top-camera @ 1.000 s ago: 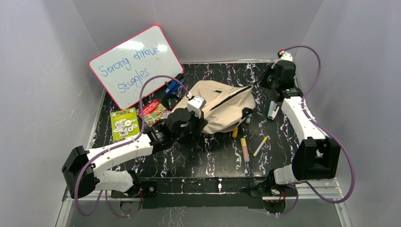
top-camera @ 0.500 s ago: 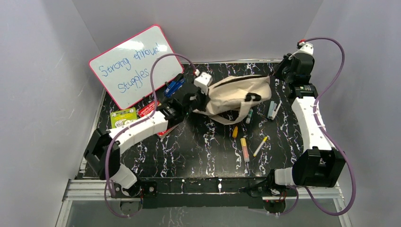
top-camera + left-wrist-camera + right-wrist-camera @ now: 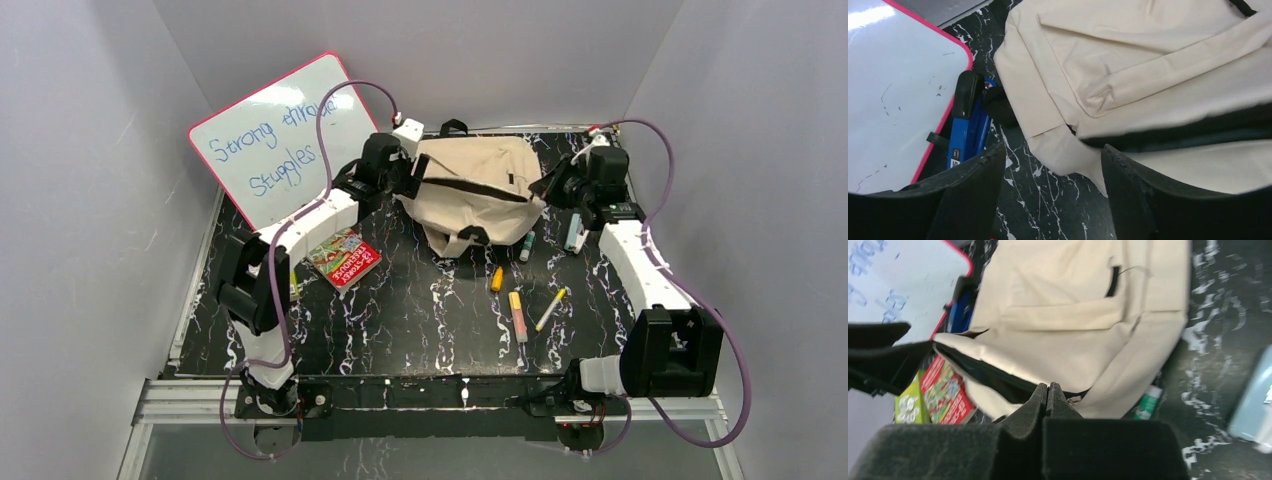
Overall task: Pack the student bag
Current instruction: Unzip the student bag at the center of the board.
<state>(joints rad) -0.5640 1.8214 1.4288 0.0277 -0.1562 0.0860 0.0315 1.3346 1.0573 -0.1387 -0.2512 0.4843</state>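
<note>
The gripper (image 3: 1048, 386), jaws pressed together, pinches the bag (image 3: 1073, 305) at its dark zipper line (image 3: 983, 372) (which runs left from the tips). At left are a whiteboard (image 3: 893, 285), a red book (image 3: 945, 390) and a green book (image 3: 908, 407); at right, a green-capped marker (image 3: 1148, 404).

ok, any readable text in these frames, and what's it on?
"Strong", a glare-washed second word, "Struggles": blue handwriting on the whiteboard.
Red book: cover print too small.
Blue item: white label cut off, unreadable.
Green booklet: blurred.
</note>
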